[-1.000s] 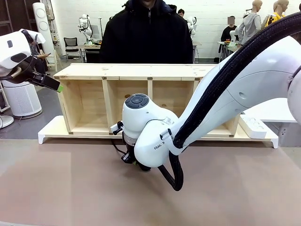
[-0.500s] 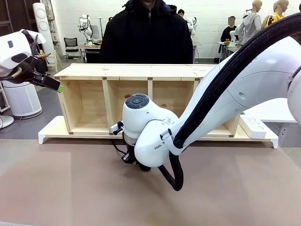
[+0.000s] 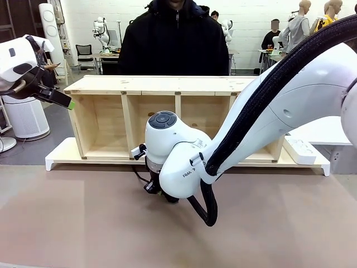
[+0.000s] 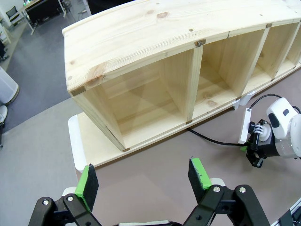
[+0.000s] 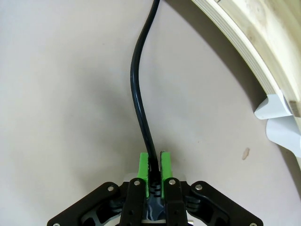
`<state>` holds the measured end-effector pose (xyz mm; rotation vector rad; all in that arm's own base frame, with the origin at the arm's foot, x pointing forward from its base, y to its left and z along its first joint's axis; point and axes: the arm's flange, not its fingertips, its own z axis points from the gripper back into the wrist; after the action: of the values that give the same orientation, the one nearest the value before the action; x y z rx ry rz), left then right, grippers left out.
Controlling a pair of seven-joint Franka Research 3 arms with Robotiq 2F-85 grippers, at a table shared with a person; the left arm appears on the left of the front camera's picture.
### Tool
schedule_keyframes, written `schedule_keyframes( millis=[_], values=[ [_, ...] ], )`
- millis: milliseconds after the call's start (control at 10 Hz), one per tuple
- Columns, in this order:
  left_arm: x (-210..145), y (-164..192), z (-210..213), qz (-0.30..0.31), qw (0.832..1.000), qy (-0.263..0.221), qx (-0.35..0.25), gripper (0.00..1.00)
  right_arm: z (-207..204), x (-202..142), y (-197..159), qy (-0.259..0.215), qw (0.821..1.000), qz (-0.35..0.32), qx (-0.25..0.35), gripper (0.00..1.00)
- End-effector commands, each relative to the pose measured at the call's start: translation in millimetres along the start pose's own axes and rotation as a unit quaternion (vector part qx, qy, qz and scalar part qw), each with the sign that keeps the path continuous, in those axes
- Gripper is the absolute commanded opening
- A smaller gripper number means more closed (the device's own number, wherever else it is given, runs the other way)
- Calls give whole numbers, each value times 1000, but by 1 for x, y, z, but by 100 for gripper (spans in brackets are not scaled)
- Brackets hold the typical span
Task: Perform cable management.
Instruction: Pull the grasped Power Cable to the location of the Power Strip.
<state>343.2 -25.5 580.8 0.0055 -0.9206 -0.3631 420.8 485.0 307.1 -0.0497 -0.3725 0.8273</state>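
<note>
Right gripper (image 5: 154,159): clamped tight on the cable (image 5: 136,89), beside the wooden shelf unit (image 5: 237,44).
Left gripper (image 4: 143,176): spread wide, nothing held, raised apart.

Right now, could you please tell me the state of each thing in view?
right gripper: shut on the cable
cable: pinched, running off toward the shelf unit
left gripper: open, empty
shelf unit: upright, visible compartments empty
power strip: lying flat on the shelf unit's base board
</note>
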Motion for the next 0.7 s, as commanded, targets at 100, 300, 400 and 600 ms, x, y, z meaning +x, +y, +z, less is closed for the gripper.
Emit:
schedule_keyframes(
  millis=[100, 300, 400, 600],
  values=[
    [0, 1, 0, 1, 1000, -4, 1, 100, 20, -25, 6, 3, 1000, -20, 14, 12],
    [0, 1, 0, 1, 1000, -4, 1, 100, 38, -55, 10, -9, 999, -41, 21, 12],
    [0, 1, 0, 1, 1000, -4, 1, 100, 47, -68, 12, -14, 998, -53, 23, 12],
    [0, 1, 0, 1, 1000, -4, 1, 100, 67, -101, 20, -29, 997, -77, 17, 12]
  ],
)
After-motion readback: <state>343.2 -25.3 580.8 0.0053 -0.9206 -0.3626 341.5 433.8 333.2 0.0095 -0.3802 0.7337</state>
